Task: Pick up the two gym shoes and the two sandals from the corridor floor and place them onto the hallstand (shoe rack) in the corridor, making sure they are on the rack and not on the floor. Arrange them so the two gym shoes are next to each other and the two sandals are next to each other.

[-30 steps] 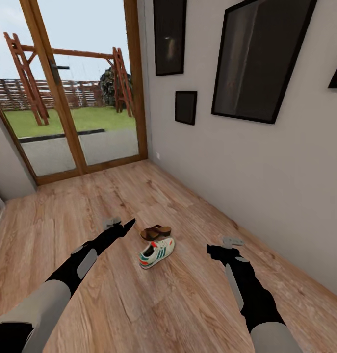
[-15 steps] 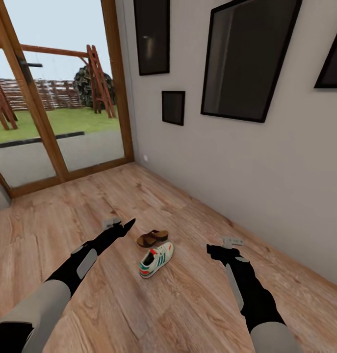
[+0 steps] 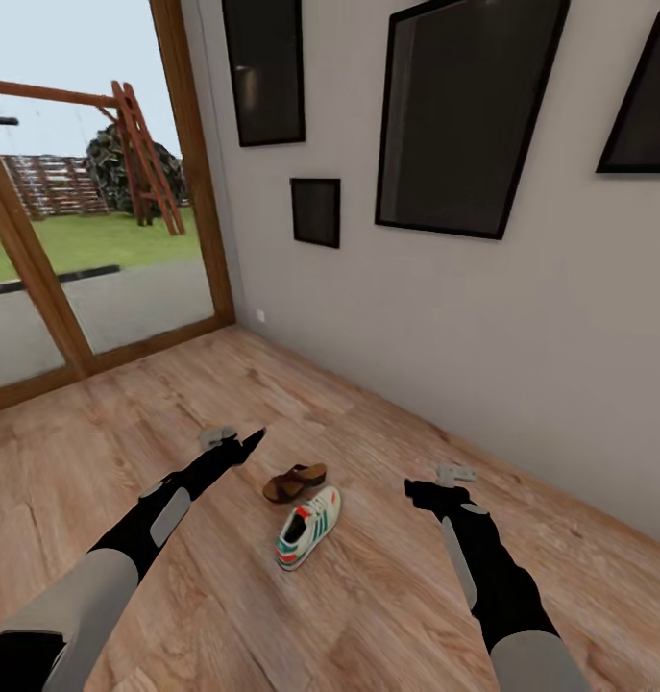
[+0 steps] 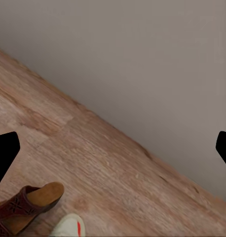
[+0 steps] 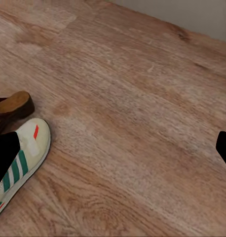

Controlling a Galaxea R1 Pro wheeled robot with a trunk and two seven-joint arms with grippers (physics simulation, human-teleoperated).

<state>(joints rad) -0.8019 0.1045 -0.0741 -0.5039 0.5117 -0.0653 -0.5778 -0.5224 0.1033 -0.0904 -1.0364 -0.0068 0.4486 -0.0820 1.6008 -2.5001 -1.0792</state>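
Observation:
One cream-white gym shoe with green stripes lies on the wood plank corridor floor, between my two arms. One dark brown sandal lies just beyond it, almost touching. My left gripper hovers open to the left of the sandal, and my right gripper hovers open to the right of the sneaker. The left wrist view has the sandal and the sneaker's toe at its edge. The right wrist view catches the sneaker and the sandal's heel. The other shoes and the hallstand are out of view.
A pale wall with black-framed pictures runs along the right, close to the shoes. A wood-framed glass door closes the corridor's far end. Open floor spreads to the left and in front of me.
The camera has swung to the right, so the door has slid towards the left edge and more wall shows. Both arms hold the same pose. The shoes lie where they were.

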